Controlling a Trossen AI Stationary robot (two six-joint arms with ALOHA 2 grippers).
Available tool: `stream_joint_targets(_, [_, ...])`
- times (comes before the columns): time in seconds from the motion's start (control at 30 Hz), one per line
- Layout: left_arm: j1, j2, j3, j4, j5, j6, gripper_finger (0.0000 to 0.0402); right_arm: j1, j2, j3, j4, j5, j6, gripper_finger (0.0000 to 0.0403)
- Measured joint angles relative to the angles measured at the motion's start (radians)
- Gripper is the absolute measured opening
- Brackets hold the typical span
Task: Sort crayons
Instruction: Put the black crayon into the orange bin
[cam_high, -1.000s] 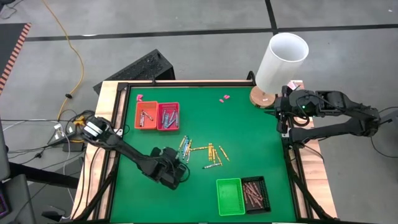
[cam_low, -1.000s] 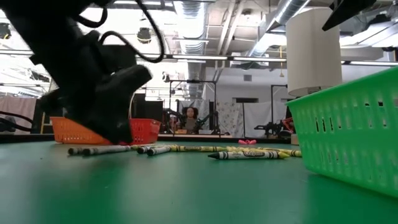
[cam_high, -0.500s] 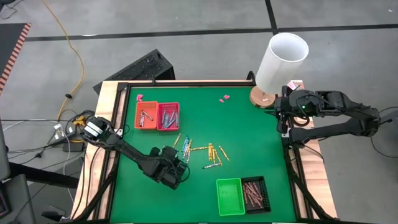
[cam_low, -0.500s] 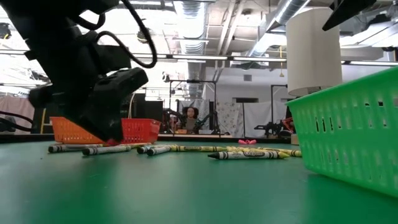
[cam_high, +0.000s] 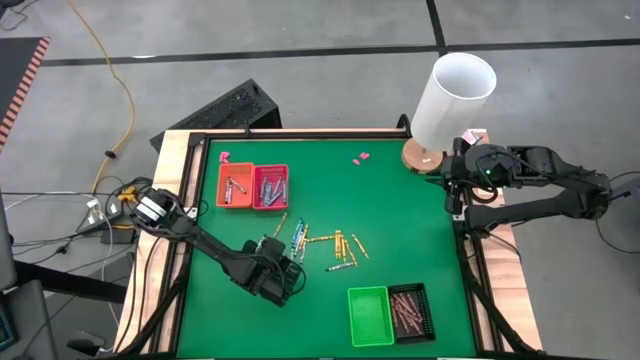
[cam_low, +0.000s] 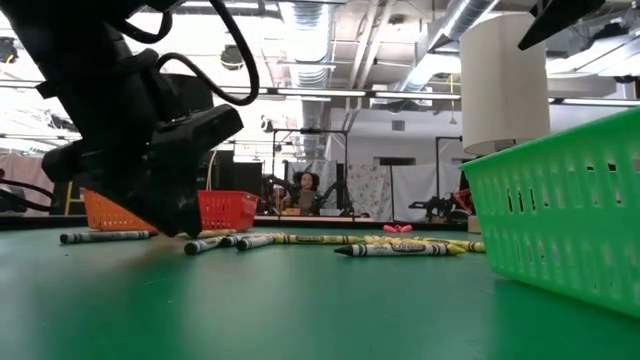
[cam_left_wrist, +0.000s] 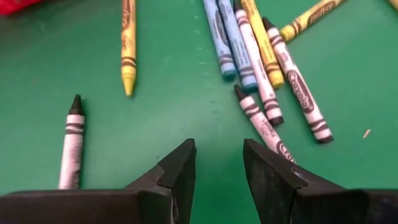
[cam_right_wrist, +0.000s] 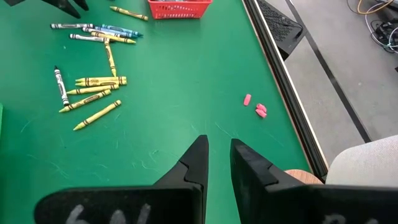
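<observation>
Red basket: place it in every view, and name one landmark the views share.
High view: red basket at the table's far left, right of the orange basket.
Low view: left of centre, partly behind the left arm.
Left wrist view: only a red sliver, likely it, beyond the yellow crayon.
Right wrist view: beyond the crayons.
Shared landmark: the loose crayons.
</observation>
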Motion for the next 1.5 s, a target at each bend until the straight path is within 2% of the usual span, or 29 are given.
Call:
stream_joint_targets(0.2, [0.002,-0.002,0.0,-0.009,0.018,-0.002,0.0123,0.0,0.0,0.0,0.0,0.0,0.0,0.0068])
stream_joint_targets(0.4, [-0.002,-0.053,0.0,-0.237,0.052,-0.091,0.0123,0.0,0.0,0.0,0.0,0.0,0.0,0.0068])
stream_joint_targets(0.57, [-0.021,-0.166,-0.006,-0.367,0.048,-0.103,0.0123,0.0,0.0,0.0,0.0,0.0,0.0,0.0068])
stream_joint_targets(0.7, [-0.034,-0.27,-0.066,-0.412,0.053,-0.105,0.0123,0.0,0.0,0.0,0.0,0.0,0.0,0.0068])
stream_joint_targets(0.8, [-0.038,-0.334,-0.159,-0.366,0.077,-0.115,0.0123,0.0,0.0,0.0,0.001,0.0,0.0,0.0068])
stream_joint_targets(0.9, [-0.038,-0.374,-0.261,-0.247,0.078,-0.123,0.0123,0.0,0.0,0.0,0.001,0.0,0.001,0.0068])
stream_joint_targets(1.07, [-0.038,-0.38,-0.377,-0.062,0.064,-0.11,0.0124,0.0,0.0,0.0,0.001,0.0,0.003,0.0068])
stream_joint_targets(1.23, [-0.038,-0.378,-0.411,-0.009,0.04,-0.099,0.0124,0.0,0.0,0.0,0.001,0.0,0.003,0.0068])
stream_joint_targets(1.5, [-0.038,-0.375,-0.413,0.026,0.055,-0.049,0.0123,0.0,0.0,0.0,0.001,0.0,0.003,0.0068])
